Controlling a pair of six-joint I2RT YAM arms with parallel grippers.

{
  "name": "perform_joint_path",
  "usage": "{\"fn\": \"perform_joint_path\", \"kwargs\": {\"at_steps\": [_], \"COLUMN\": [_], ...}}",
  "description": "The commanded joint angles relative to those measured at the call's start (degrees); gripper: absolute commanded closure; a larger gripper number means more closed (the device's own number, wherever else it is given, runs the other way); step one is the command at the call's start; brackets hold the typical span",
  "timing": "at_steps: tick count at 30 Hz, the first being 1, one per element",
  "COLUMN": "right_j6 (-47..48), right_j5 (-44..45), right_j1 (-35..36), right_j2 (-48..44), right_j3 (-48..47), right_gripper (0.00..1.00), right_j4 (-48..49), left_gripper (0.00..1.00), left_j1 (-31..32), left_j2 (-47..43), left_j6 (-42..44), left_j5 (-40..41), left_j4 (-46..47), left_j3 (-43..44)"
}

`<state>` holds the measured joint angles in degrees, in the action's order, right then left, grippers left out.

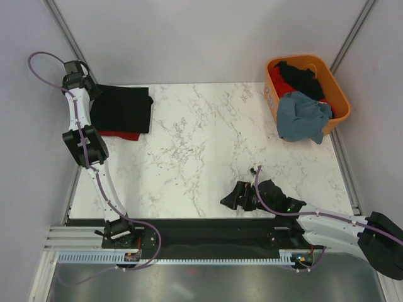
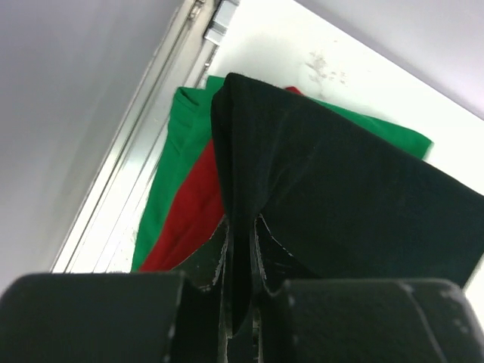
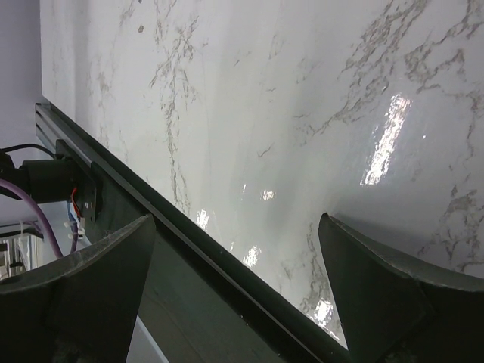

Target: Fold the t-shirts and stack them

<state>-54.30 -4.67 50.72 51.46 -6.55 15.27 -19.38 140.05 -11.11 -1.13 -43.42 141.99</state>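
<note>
The white-and-black left arm [image 1: 94, 170] stretched forward from its base, kinked at the elbow, with its wrist far out on the left side. The black two-finger left end effector [image 2: 240, 227] had its fingers pinched tight on a fold of the black cloth t-shirt [image 2: 340, 189]. The right arm [image 1: 334, 223] lay low, reaching leftward. The right end effector [image 3: 238, 249] stood with its fingers spread wide, holding nothing.

Green t-shirt [image 2: 181, 128], mostly hidden beneath red t-shirt [image 2: 193, 219] and black t-shirt [image 2: 340, 197], perhaps folded.
</note>
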Motion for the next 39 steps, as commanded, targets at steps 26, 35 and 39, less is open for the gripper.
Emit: {"fn": "perform_joint_path", "kwargs": {"at_steps": [26, 35, 39], "right_j6": [0.16, 0.87, 0.95], "right_j5": [1.42, 0.89, 0.27], "right_j1": [-0.62, -0.62, -0.62], "right_j2": [0.22, -0.93, -0.84], "right_j3": [-1.28, -1.1, -1.28], "right_gripper": [0.03, 0.03, 0.03], "right_j4": [-1.65, -2.0, -2.0], "left_gripper": [0.11, 0.11, 0.13], "left_j1": [-3.65, -3.48, -0.68], "left_j2": [-19.71, -50.11, -65.4], "left_j6": [-9.62, -14.72, -16.74], "left_j5": [7.01, 8.78, 4.74], "left_j4": [6.77, 19.22, 22.5], "left_j3": [-23.41, -56.79, -73.22]}}
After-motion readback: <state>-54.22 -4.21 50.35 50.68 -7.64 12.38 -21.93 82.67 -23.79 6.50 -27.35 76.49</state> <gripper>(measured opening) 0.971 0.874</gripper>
